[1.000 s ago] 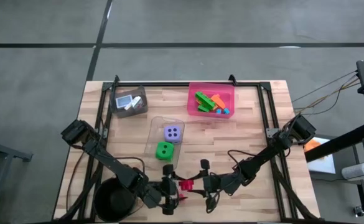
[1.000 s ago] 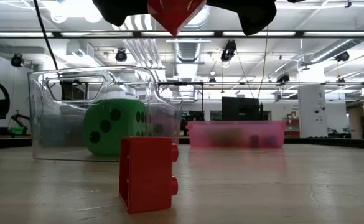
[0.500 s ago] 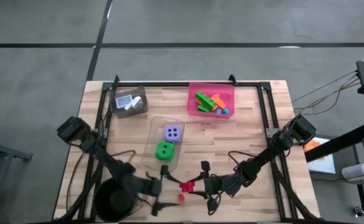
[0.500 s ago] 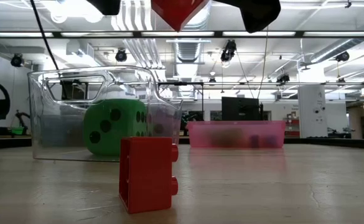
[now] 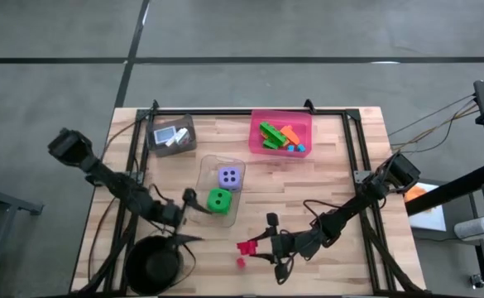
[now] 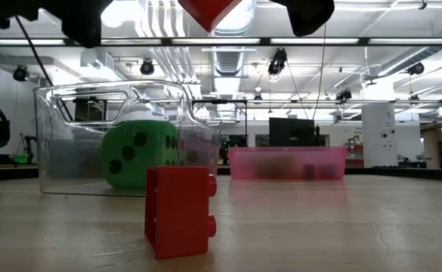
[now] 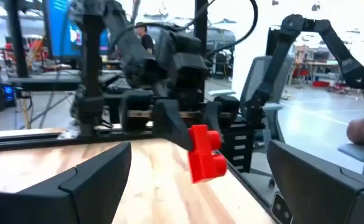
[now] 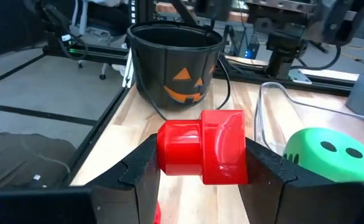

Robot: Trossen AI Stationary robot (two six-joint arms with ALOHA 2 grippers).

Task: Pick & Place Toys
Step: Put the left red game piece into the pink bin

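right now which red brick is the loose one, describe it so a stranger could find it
Start at the clear bin mid-table holding the green die and purple die. Toward the table's near edge from it, a small red brick stands alone on the bare wood. Unlike the other red brick, gripped above the table in the right claw, nothing touches it.

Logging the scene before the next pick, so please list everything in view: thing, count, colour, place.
Plastic brick in grip: one, red, held above the table's near edge.
Plastic brick on table: one, red, standing below the held one.
Dotted dice: two, green and purple, in the clear bin.
Small bricks: several, green, orange, teal, in the pink bin.
Picture cards: few, in the grey bin.
Pumpkin-face bucket: one, black, near left corner.
Left end effector: open, empty, beside the clear bin.
Right end effector: shut on the held brick.
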